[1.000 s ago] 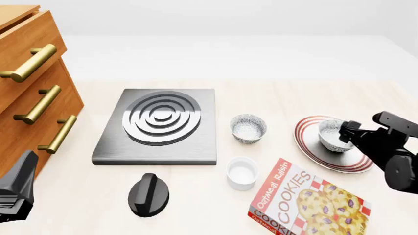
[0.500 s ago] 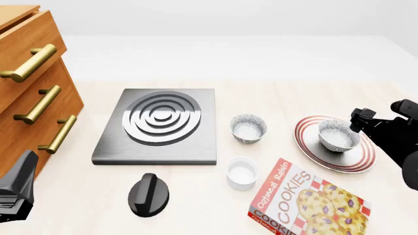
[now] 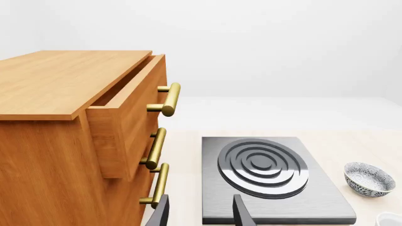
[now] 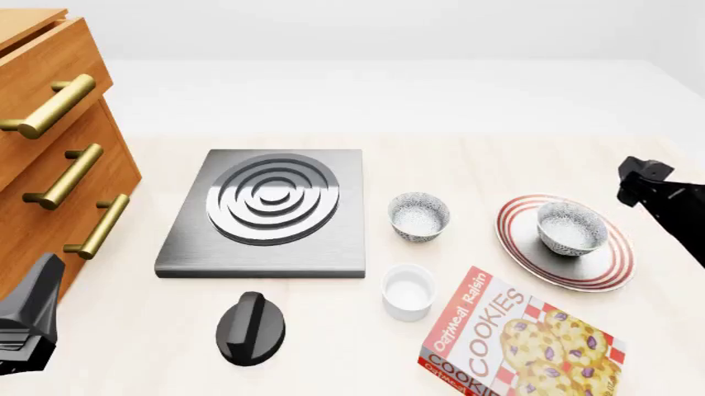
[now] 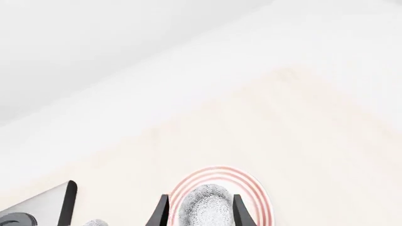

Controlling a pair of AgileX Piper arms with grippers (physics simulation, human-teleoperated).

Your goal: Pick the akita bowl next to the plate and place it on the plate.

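The akita bowl (image 4: 570, 228), speckled grey outside and whitish inside, stands upright on the red-ringed plate (image 4: 529, 257), a little right of its centre. My right gripper (image 4: 639, 183) is open and empty, hanging off the plate's far right side and apart from the bowl. In the right wrist view the bowl (image 5: 204, 211) on the plate (image 5: 259, 197) shows between the spread fingers (image 5: 161, 213), well beyond them. My left gripper (image 4: 31, 318) stays at the near left corner, open and empty, its fingers (image 3: 240, 213) pointing toward the stove.
A look-alike speckled bowl (image 4: 418, 216) stands left of the plate. A white ramekin (image 4: 407, 291), a cookies box (image 4: 518, 338) and a black knob (image 4: 251, 327) lie nearer. The stove plate (image 4: 267, 210) is mid-table, and the wooden drawer cabinet (image 4: 55, 157) has its top drawer ajar.
My right gripper has drawn back to the right and upward, away from the bowl. The bowl stays on the plate. The left arm has not moved.
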